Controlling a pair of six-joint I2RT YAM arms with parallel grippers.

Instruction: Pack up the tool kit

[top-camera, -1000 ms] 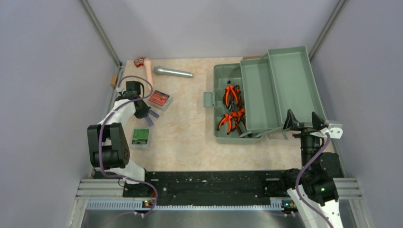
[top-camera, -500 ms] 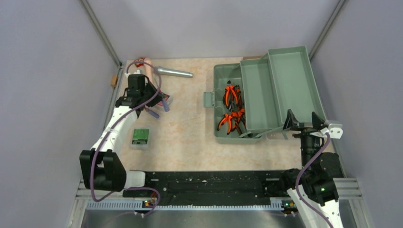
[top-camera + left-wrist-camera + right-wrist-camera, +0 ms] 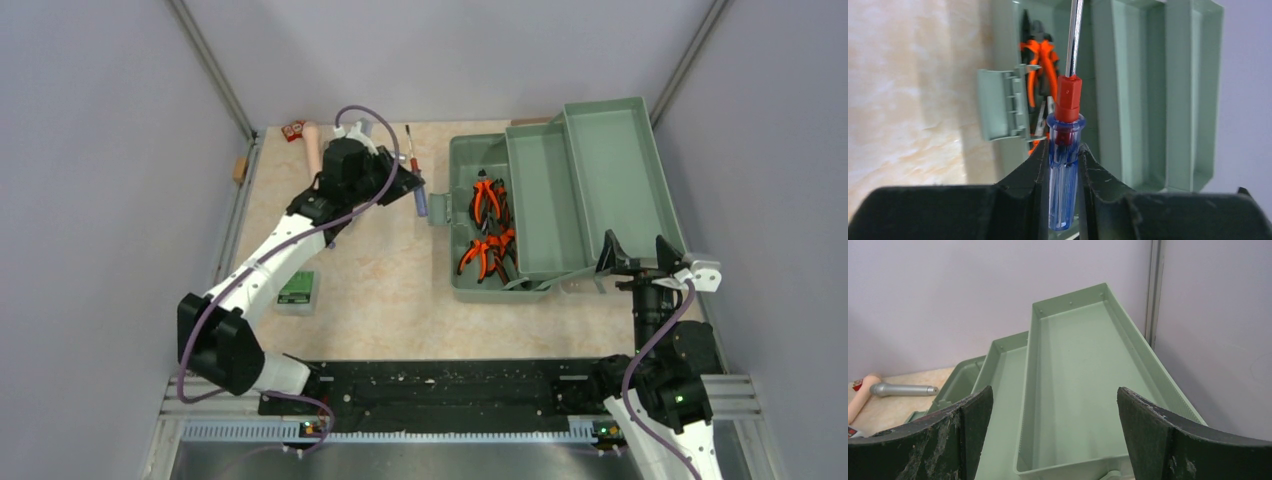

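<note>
The left claw (image 3: 1063, 160) grips the blue-handled screwdriver (image 3: 1064, 132) above the bench (image 3: 380, 290), just left of the open toolbox (image 3: 462, 148). It looks mid-delivery: next, reach over the well beside the pliers (image 3: 487, 200) and release. The right claw (image 3: 1053, 395) gapes empty by the box's near right corner.

1 silver microphone (image 3: 903, 389) lies on the beige marbled table (image 3: 380, 290) near the far wall, just beside 1 pale rod (image 3: 312, 148). 1 small tan block (image 3: 240, 170) sits at the table's left edge.
</note>
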